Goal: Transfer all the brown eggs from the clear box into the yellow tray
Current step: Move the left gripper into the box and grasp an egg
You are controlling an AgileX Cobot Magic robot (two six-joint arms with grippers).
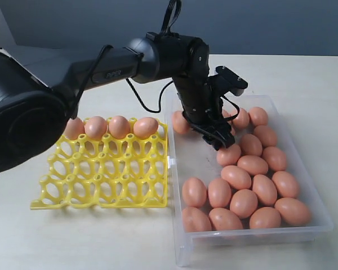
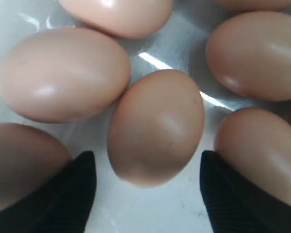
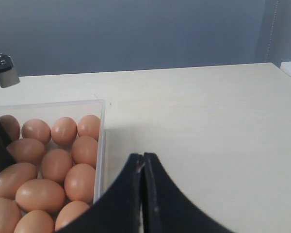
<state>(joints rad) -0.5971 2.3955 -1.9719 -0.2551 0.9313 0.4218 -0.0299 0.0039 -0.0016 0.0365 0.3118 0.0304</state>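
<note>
So the left gripper is down inside the clear box with its jaws spread wide. One egg sits right between the fingers with a gap on both sides, so nothing is held yet. My guess is it's that wide because the brown eggs are packed tight, with neighbours pressing in just outside each finger. The yellow tray is off to the gripper's side, past the box wall, and four eggs fill the tray row farthest from the camera. The right gripper is pinched closed on nothing, parked over bare table just outside the box, probably to keep clear. The table is pale, matte and flat, and behind it there's a plain grey-blue wall.
</note>
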